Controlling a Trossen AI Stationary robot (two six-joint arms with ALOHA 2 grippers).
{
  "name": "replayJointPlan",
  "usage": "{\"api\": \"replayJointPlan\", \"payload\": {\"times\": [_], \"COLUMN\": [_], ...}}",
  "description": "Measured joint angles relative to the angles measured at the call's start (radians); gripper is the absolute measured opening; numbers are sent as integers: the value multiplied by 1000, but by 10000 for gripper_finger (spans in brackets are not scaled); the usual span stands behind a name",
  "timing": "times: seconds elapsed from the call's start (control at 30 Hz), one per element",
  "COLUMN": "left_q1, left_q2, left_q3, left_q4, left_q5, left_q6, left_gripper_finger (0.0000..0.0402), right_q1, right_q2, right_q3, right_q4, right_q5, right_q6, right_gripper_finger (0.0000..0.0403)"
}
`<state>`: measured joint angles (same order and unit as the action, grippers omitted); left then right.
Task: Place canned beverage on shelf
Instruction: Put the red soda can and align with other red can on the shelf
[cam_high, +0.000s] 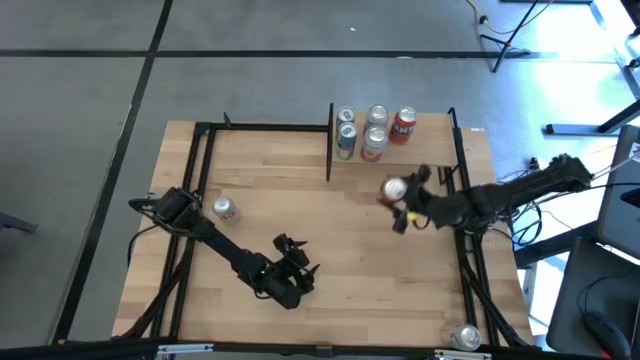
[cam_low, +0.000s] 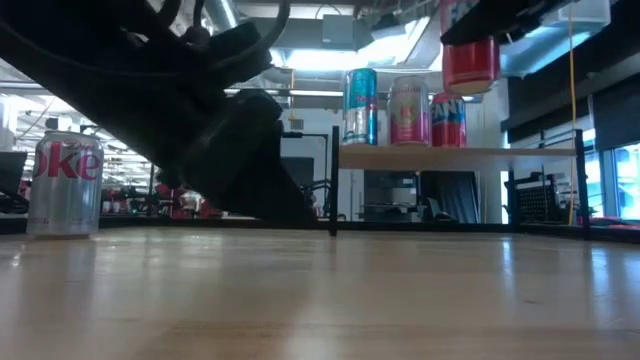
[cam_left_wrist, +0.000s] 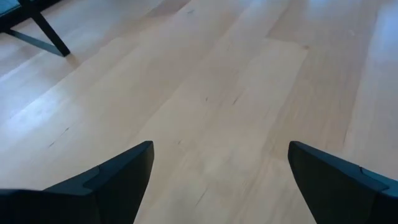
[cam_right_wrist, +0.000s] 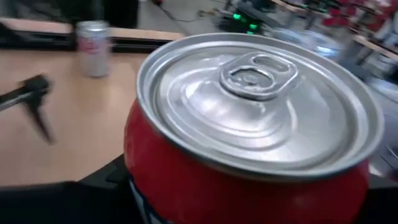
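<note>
Two dark, jointed arms trail black cables, the left end effector having matte wedge-shaped fingers.

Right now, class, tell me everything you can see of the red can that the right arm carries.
The red can looks like metal: a red body with some white print and a silver top with an unopened pull tab. The right tool holds it by its sides. In the low view it hangs upright in the air, clear of the table and higher than the shelf board. From above it sits just short of the shelf, where five other cans stand.

Overhead and table-level views sharing the shelf; two close wrist views.
</note>
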<state>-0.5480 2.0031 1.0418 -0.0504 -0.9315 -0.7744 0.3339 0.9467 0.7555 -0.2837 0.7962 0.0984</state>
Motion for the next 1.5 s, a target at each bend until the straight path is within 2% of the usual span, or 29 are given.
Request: {"api": "replayJointPlan", "payload": {"times": [0.1,0.23,0.6,0.8,1.0,1.2,1.43,1.5], "left_q1": [8,7,5,5,5,5,5,5], "left_q2": [3,3,3,3,3,3,2,2], "left_q3": [0,0,0,0,0,0,0,0], "left_q4": [-1,-2,-6,-8,-8,-8,-9,-8], "left_q5": [-2,-3,-8,-8,-7,-7,-7,-7], "left_q6": [14,26,26,27,27,27,27,27], "left_gripper_finger": [363,363,363,363,363,363,363,363], "right_q1": [-81,-220,-668,-823,-879,-878,-878,-878], "right_q2": [-57,-117,-139,-119,-49,22,32,32], "right_q3": [0,0,0,0,0,0,2,2], "right_q4": [-74,-137,-126,-92,-59,-44,-40,-42], "right_q5": [-11,-89,-471,-590,-699,-681,-669,-670], "right_q6": [-1,-21,-104,-120,-127,-135,-165,-167], "right_gripper_finger": [273,273,273,273,273,273,274,303]}}
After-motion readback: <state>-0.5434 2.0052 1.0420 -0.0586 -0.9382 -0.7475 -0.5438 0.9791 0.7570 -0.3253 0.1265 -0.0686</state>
